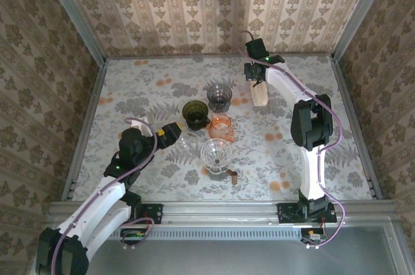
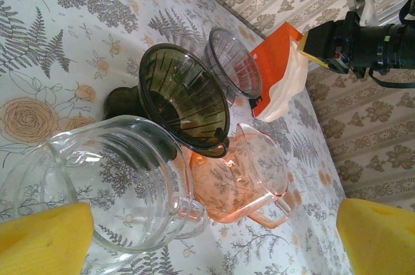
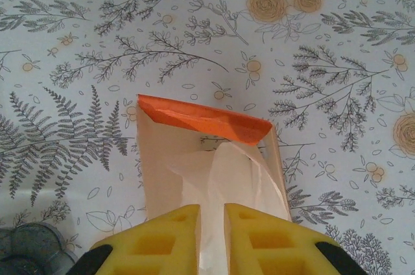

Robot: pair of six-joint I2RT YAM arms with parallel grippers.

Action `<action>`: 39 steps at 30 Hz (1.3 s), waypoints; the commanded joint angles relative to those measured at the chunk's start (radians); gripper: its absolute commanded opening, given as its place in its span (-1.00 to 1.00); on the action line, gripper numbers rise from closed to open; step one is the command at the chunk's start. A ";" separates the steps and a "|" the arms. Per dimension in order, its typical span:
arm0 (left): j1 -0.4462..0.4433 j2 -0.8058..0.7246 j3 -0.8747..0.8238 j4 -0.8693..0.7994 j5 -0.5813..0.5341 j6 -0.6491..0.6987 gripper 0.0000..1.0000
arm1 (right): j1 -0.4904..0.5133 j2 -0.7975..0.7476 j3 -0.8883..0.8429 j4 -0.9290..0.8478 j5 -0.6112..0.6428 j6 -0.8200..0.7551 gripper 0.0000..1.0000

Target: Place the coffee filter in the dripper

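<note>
My right gripper (image 3: 212, 226) is closing on a white coffee filter (image 3: 227, 174) that sticks out of a tan filter box (image 3: 165, 165) with an orange flap (image 3: 201, 118). From above, that gripper (image 1: 256, 75) is over the box (image 1: 260, 95) at the back of the table. Several drippers cluster mid-table: dark olive (image 1: 195, 113), smoky grey (image 1: 219, 96), pink (image 1: 222, 126) and clear glass (image 1: 216, 153). My left gripper (image 2: 214, 242) is open, its yellow fingers (image 2: 45, 239) near a clear glass dripper (image 2: 110, 178), not touching it.
In the left wrist view the olive dripper (image 2: 185, 96), the smoky dripper (image 2: 235, 61) and the pink dripper (image 2: 243, 171) stand packed together, with the box (image 2: 275, 61) behind them. Metal rails (image 1: 84, 126) and patterned walls border the floral table (image 1: 130, 87).
</note>
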 commanded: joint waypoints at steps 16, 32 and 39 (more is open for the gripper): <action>-0.007 0.011 0.022 0.039 0.008 0.025 0.96 | -0.016 0.056 0.067 -0.051 0.009 -0.007 -0.66; -0.007 0.010 0.018 0.039 0.009 0.020 0.96 | -0.013 0.040 0.069 -0.047 0.020 -0.013 -1.00; -0.006 0.007 0.016 0.042 0.010 0.015 0.96 | -0.006 -0.035 0.045 -0.025 0.033 -0.023 -1.00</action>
